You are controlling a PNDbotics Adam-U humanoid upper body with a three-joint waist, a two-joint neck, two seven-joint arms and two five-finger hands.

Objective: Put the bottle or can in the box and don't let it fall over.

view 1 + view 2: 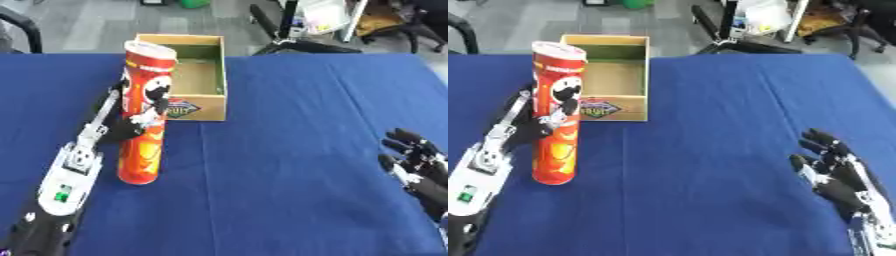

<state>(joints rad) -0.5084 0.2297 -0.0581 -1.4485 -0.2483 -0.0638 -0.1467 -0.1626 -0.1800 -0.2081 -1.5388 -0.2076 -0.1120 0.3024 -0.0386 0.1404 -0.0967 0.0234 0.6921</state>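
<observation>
A tall red can [143, 115] with a cartoon face printed on its side stands on the blue table [297, 150], its base resting on the cloth and its body leaning very slightly, the pale top end tipped toward the cardboard box [186, 75]. Taking the box as the landmark: the can is just in front of the box's near left corner, on the robot's side, and its upper part overlaps the box's left wall in both eye views. It is outside the box, not in it.

The box is open at the top, with a green lining on its inner walls and a brown floor; a coloured label shows on its near outer face. It sits toward the far edge of the table, nothing visible inside it.

The left hand [131, 122] comes up from the lower left, nearer the robot than the box, and its fingers [158, 106] are curled round the middle of the can, dark tips showing across the printed face while the rest of the hand lies behind the can's left side.

The right hand [837, 172] is well to the right of the box, near the lower right corner, palm facing inward above the cloth, its fingers spread and relaxed, holding nothing and touching neither can nor box.
</observation>
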